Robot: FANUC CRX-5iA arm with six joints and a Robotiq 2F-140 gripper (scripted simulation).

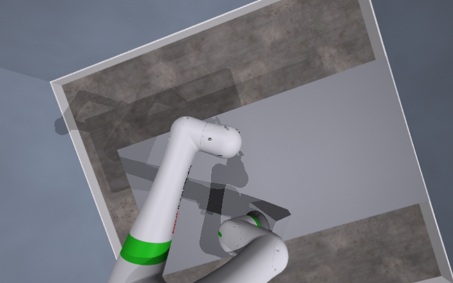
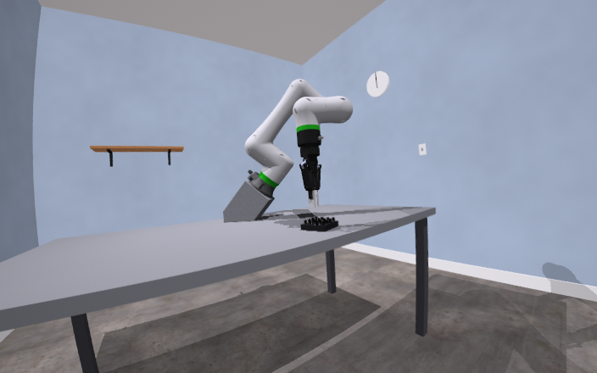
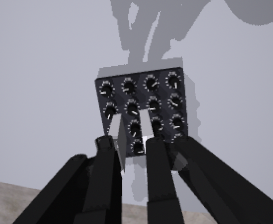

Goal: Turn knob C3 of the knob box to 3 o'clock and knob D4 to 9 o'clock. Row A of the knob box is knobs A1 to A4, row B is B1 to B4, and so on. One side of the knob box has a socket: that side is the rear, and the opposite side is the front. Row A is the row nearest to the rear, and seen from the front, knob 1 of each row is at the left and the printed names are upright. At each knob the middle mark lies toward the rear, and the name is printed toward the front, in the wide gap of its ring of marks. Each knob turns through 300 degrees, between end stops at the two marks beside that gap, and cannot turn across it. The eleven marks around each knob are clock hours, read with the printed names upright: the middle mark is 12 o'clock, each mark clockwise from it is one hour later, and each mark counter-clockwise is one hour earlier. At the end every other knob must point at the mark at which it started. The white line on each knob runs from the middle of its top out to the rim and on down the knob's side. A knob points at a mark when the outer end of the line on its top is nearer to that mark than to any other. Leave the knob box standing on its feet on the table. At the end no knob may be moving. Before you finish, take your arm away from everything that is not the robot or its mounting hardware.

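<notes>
The black knob box (image 3: 143, 107) stands on the grey table, with its four rows of small black knobs and white lines. It also shows in the exterior view (image 2: 319, 224), small and far. My gripper (image 3: 132, 125) hangs straight above the box, clear of the knobs, also in the exterior view (image 2: 312, 200). Its fingers stand close together with a narrow gap and nothing in it. Through the gap I see knobs of a middle column. The printed names are too small to read. In the top view the arm (image 1: 206, 139) hides the box.
The robot's grey base block (image 2: 247, 203) stands on the table behind and left of the box. The table's far edge (image 2: 423, 211) lies to the right of the box.
</notes>
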